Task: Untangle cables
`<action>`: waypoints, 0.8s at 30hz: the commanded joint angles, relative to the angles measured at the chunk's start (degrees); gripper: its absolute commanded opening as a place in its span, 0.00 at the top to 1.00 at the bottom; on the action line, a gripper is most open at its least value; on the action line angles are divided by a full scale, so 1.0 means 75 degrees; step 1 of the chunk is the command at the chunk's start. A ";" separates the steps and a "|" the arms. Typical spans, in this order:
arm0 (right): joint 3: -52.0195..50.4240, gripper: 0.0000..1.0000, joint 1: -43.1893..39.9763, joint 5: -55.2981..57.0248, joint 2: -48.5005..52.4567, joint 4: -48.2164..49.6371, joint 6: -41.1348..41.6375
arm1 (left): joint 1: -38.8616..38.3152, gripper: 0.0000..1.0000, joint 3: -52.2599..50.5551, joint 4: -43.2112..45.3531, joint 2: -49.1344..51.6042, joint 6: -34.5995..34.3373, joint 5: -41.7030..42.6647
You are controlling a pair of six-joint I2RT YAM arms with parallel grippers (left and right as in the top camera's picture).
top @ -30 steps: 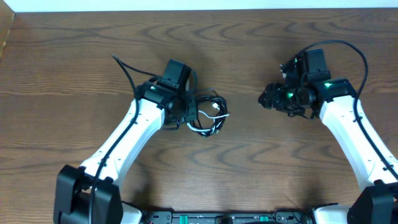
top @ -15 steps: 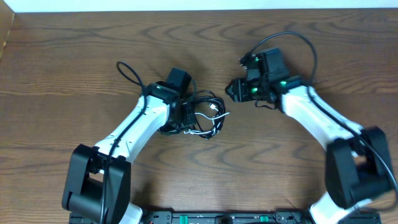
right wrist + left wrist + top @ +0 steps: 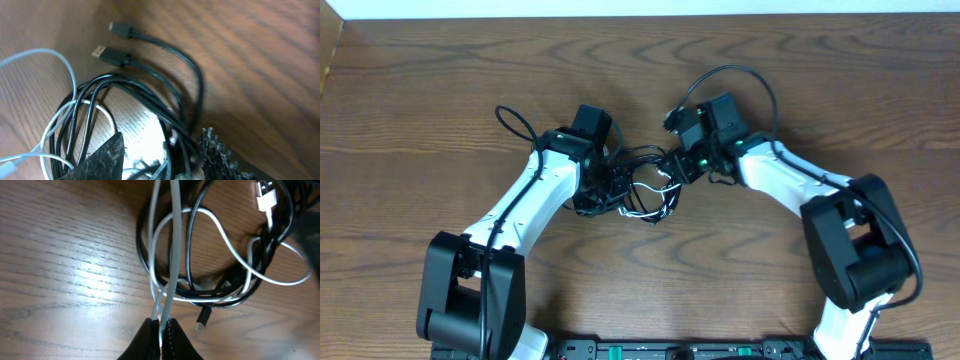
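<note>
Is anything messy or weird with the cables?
Yes. The black cable and white cable lie looped through each other in one messy heap, the left gripper pinching white strands.

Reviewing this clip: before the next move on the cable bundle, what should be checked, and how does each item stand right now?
1. Left claw gripping white cable: ok, shut on its strands.
2. Right claw around black cable: ok, open, black strands between its fingers.
3. Right claw clear of white strands: cannot tell, hidden at the fingers.
4. Black plug ends free: ok, loose on table.
5. Cables separated: not ok, looped in one bundle.
</note>
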 commanded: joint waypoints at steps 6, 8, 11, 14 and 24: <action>0.0058 0.60 0.0472 0.1061 0.0784 0.0758 -0.0149 | 0.0044 0.93 -0.0061 -0.0055 0.0020 -0.0003 0.0268; 0.0058 0.68 0.0475 0.1241 0.0784 0.0851 -0.0003 | 0.0044 0.92 -0.0061 -0.0055 0.0020 -0.0003 0.0268; 0.0058 0.77 0.0472 0.1504 0.0781 0.1017 0.0370 | 0.0044 0.93 -0.0061 -0.0052 0.0020 -0.0003 0.0268; 0.0058 0.99 0.0446 0.1798 0.0688 0.0938 0.0909 | 0.0044 0.93 -0.0061 -0.0050 0.0020 -0.0003 0.0262; 0.0058 0.99 -0.0452 0.1119 -0.1795 -0.1416 0.2092 | 0.0093 0.92 -0.0061 0.0577 0.0020 0.0379 -0.0498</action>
